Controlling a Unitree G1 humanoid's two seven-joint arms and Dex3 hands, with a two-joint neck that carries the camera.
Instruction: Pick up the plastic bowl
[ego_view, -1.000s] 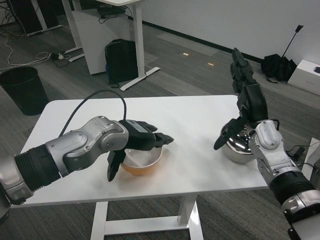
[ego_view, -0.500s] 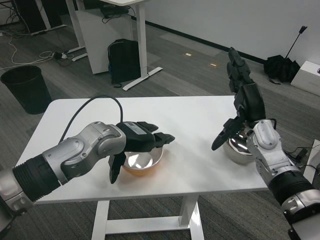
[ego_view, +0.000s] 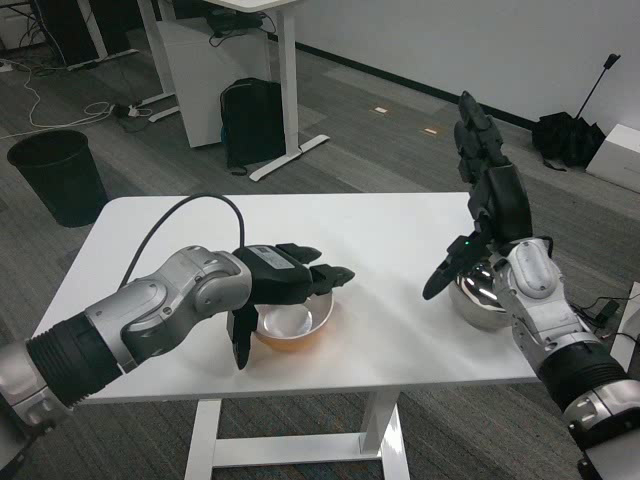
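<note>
Fingers of our left hand (ego_view: 283, 285) spread over the plastic bowl (ego_view: 293, 325), thumb hanging down beside its near-left rim; we cannot tell whether they grip it. That bowl sits near the front edge of the white table (ego_view: 390, 225), with bare tabletop behind and to its right. Our right hand (ego_view: 487, 190) is raised with fingers apart above the metal bowl (ego_view: 478, 298) by the table's right edge.

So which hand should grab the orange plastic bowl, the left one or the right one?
Probably the left hand. It is already spread over the plastic bowl, fingers above the far rim and thumb down the near side. The right hand is raised by the metal bowl, far across the table.
</note>
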